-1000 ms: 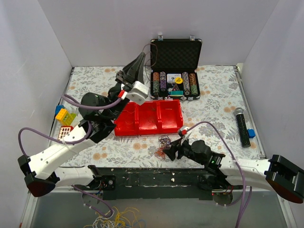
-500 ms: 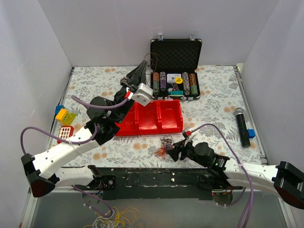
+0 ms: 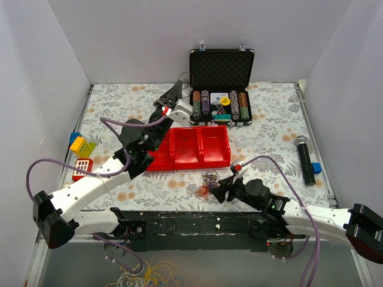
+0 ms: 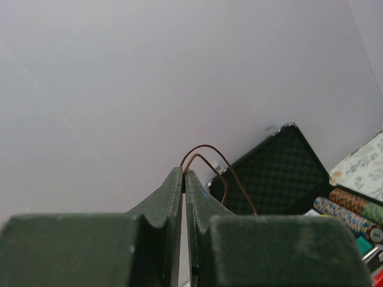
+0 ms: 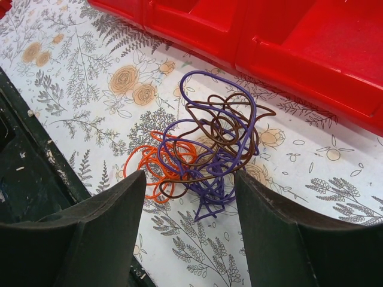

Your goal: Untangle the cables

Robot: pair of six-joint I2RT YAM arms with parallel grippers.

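Note:
A tangle of orange, purple and dark brown cables (image 3: 206, 183) lies on the floral table in front of the red tray. In the right wrist view the tangle (image 5: 203, 149) sits just ahead of my right gripper (image 5: 190, 176), which is open with a finger on each side and touches nothing. My right gripper (image 3: 219, 190) is low at the tangle's right edge. My left gripper (image 3: 177, 91) is raised over the table's back, left of the black case. It is shut on a single brown cable (image 4: 209, 156), which loops up out of the fingertips (image 4: 184, 173).
A red three-compartment tray (image 3: 222, 156) lies mid-table. An open black case (image 3: 221, 67) with poker chips stands behind it. A microphone (image 3: 305, 159) and a blue block (image 3: 316, 168) lie at the right, toy blocks (image 3: 81, 147) at the left. A yellow-white wire bunch (image 3: 146, 276) lies below the table edge.
My left arm has moved toward the table's front, carrying the shut gripper and the brown cable lower. My right gripper has shifted slightly right by the tangle.

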